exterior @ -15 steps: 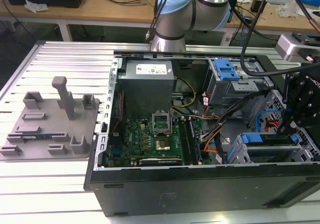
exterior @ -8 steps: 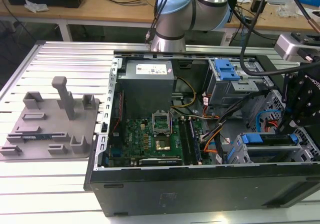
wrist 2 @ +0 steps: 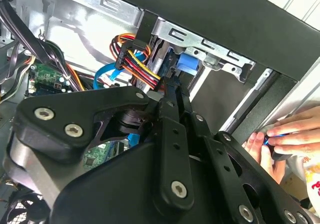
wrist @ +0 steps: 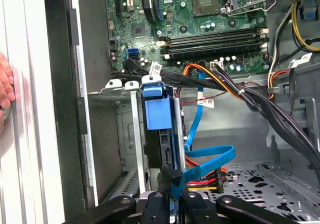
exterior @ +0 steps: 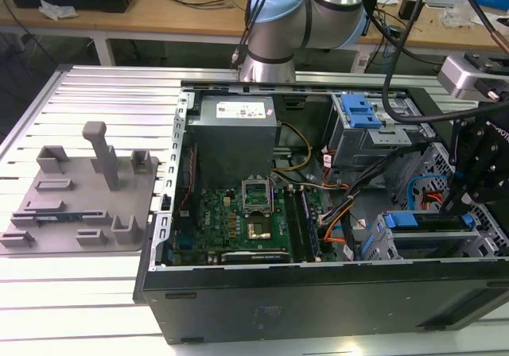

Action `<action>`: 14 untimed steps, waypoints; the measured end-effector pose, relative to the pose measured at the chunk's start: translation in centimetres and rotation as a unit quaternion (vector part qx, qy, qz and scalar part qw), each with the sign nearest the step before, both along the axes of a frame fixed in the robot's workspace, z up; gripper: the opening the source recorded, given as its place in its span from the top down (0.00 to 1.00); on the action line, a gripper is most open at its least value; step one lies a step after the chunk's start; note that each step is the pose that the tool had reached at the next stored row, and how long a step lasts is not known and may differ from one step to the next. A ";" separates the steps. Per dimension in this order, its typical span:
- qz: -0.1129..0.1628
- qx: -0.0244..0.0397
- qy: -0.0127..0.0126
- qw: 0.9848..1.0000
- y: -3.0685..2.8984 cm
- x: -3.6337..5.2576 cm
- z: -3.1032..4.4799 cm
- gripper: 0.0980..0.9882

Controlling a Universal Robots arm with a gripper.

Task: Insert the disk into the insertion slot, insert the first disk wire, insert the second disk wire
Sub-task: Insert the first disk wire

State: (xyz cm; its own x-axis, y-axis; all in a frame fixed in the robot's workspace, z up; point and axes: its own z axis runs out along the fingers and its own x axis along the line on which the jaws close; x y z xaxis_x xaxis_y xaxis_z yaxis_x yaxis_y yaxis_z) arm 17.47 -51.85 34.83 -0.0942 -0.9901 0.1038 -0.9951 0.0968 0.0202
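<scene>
The disk [wrist: 165, 151] sits inside the insertion slot [wrist: 127, 134], a grey metal cage, with its blue carrier [wrist: 152, 109] showing at the end. In the exterior view the cage [exterior: 382, 249] holds the blue carrier [exterior: 415, 221] at the case's near right corner. My gripper [wrist: 169, 185] hangs at the disk's rear edge, shut on the black plug of a blue disk wire [wrist: 212, 156]. A red, yellow and black wire bundle [wrist: 205, 184] ends close beside that plug. In the second wrist view that bundle [wrist 2: 134, 59] runs toward the fingertips [wrist 2: 161, 96].
A person's hand [wrist 2: 285, 134] rests outside the case wall, also at the edge [wrist: 4, 84] of the first wrist view. A taller cage with a blue latch [exterior: 362, 116], the motherboard [exterior: 246, 217] and black cable bundles [wrist: 260, 104] crowd the case. A grey fixture plate [exterior: 79, 197] lies outside the case.
</scene>
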 end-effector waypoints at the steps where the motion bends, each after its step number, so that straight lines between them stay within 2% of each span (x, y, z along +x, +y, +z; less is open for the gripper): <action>1: 0.000 0.000 0.000 1.000 0.00 0.00 -0.02 0.93; 14: 0.001 0.000 0.000 1.000 -0.01 0.00 -0.40 0.93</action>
State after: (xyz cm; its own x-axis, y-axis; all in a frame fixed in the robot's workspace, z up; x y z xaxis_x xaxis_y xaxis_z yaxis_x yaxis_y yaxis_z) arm 17.47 -51.86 34.42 -0.0929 -0.9902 0.1038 -0.9952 0.0955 0.0203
